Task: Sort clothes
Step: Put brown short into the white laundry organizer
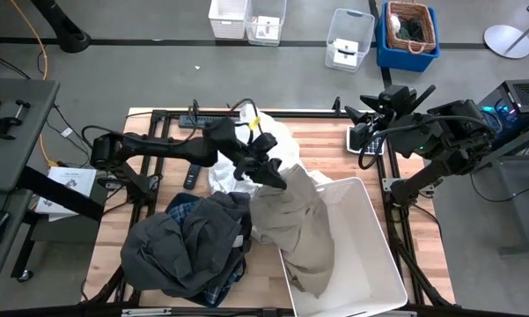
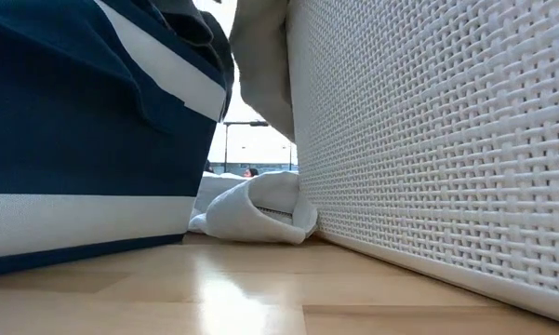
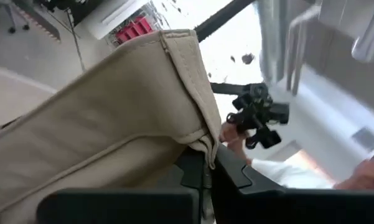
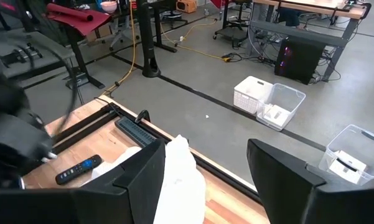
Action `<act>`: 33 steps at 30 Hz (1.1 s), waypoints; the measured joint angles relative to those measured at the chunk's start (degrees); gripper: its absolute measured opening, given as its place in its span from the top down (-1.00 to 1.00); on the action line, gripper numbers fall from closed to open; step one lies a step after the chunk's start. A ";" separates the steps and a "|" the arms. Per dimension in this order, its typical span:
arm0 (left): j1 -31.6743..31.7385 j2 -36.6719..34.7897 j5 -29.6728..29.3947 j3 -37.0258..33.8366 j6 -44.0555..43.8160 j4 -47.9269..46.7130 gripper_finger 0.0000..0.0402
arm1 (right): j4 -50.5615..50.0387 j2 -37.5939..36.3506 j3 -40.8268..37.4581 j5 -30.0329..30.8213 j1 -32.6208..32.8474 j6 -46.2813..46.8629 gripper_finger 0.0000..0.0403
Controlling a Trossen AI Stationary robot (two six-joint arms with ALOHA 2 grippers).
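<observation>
My left gripper [image 1: 269,173] is over the middle of the table, shut on the beige khaki piece [image 1: 295,231]. The khaki piece drapes down over the left rim of the white bin [image 1: 370,255] and into it. The white piece [image 1: 277,139] lies on the table behind the gripper, and it also shows in the low view [image 2: 256,209]. The dark grey-black piece [image 1: 180,251] lies heaped on the navy bin [image 2: 65,140], with the plaid shirt [image 1: 181,208] under it. My right gripper [image 1: 359,114] is open and empty at the table's far right. My left gripper pinches a hemmed edge of the khaki piece [image 3: 198,144] between its two fingers, where the cloth is bunched into folds. The piece hangs below the gripper. Its lower part lies over the white bin's rim and inside the bin [image 1: 310,269].
A black remote [image 4: 78,169] and a power strip [image 4: 135,132] lie on the table's far left part. Clear boxes [image 1: 348,40] and a blue crate with a basket [image 1: 409,33] stand on the floor beyond the table. Bare wood [image 2: 260,288] shows between the two bins.
</observation>
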 joint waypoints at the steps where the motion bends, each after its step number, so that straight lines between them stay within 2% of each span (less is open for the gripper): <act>1: -0.36 0.00 0.05 2.60 2.47 -3.54 0.99 | 0.00 0.00 0.00 0.02 0.00 -0.03 -0.10; 6: -2.00 2.76 0.06 17.77 18.16 -17.80 0.99 | 0.00 0.00 0.00 1.53 0.02 -0.12 -0.10; 9: -3.35 6.44 0.02 27.81 23.77 -18.48 0.99 | 0.00 0.00 0.00 2.75 0.00 -0.11 -0.10; 18: -7.83 24.00 1.43 60.97 26.23 -18.27 1.00 | 0.00 0.00 0.00 3.06 0.00 -0.12 -0.10; 19: -8.29 25.57 1.38 62.36 26.23 -16.83 1.00 | 0.01 0.00 0.00 3.06 0.01 -0.11 -0.10; 22: -9.22 25.61 -0.43 57.67 21.83 -0.41 1.00 | -0.01 0.00 0.01 3.04 0.00 -0.12 -0.10; 24: -9.64 25.90 -0.83 57.42 19.58 4.00 1.00 | 0.01 0.00 0.01 3.04 0.00 -0.12 -0.10; 28: -11.18 25.88 5.38 57.78 25.33 6.59 1.00 | 0.00 0.00 0.02 3.10 0.00 -0.15 -0.10; 30: -12.33 25.99 8.60 57.78 26.71 4.29 1.00 | 0.00 0.00 0.01 3.10 0.00 -0.16 -0.10; 33: -13.19 28.09 9.02 57.83 29.48 -1.35 1.00 | 0.00 0.00 0.00 3.08 0.00 -0.21 -0.10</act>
